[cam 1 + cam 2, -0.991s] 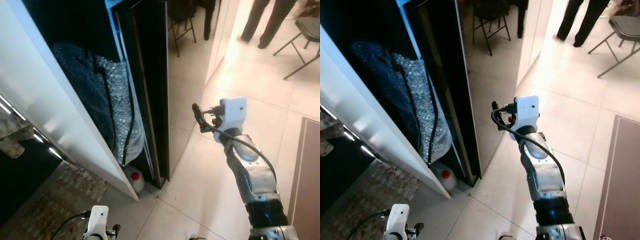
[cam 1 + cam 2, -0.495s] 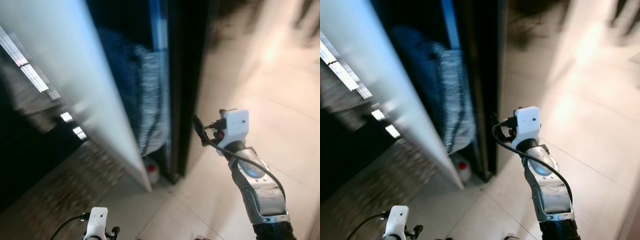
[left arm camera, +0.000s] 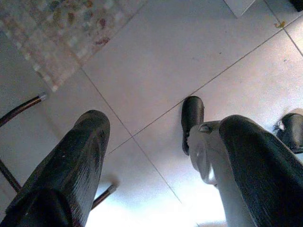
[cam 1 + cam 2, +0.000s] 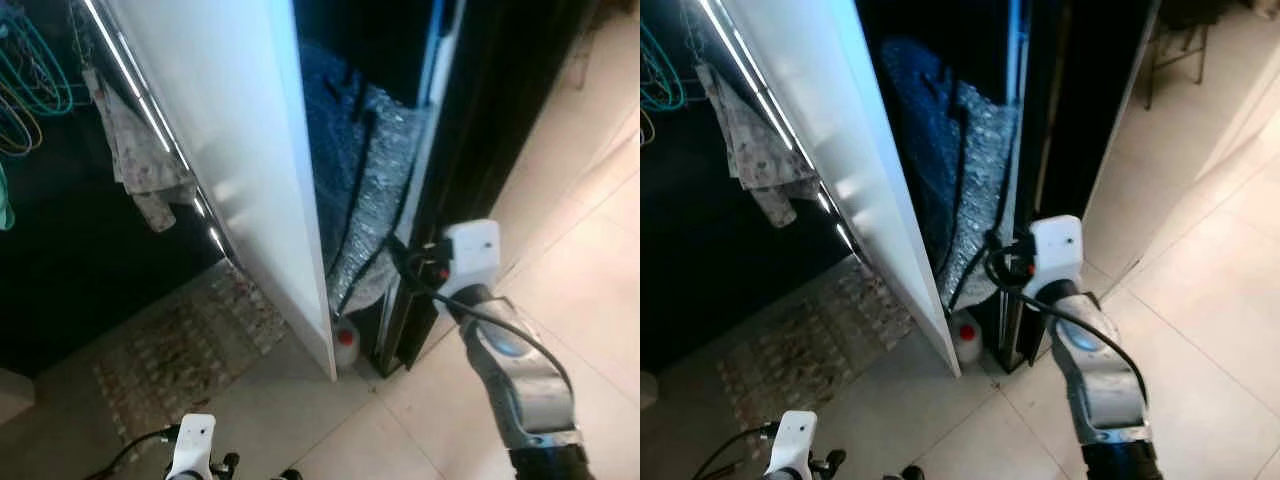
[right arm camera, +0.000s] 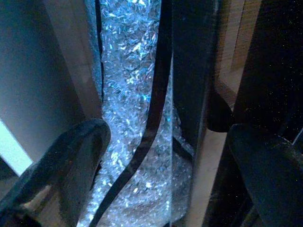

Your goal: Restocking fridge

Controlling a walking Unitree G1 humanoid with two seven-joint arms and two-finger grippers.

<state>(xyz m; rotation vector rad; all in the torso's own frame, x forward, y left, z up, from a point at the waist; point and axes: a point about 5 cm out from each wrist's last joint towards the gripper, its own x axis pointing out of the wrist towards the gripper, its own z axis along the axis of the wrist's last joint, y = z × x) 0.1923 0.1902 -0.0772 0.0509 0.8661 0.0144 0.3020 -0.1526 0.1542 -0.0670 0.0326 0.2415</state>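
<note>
With fingers spread and empty, the right gripper should hook the dark door's near edge squarely, clear of the bubble wrap on its left.

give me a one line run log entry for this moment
task: restocking fridge | right tool: open, raised at black panel edge | left tool: open, low over floor tiles | nearby: white door, bubble wrap

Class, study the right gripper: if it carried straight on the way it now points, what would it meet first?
The right gripper, fingers apart, points into the gap beside the white door. It would probably first meet the black panel edge or the bubble-wrap bundle behind it; depth is unclear.
</note>
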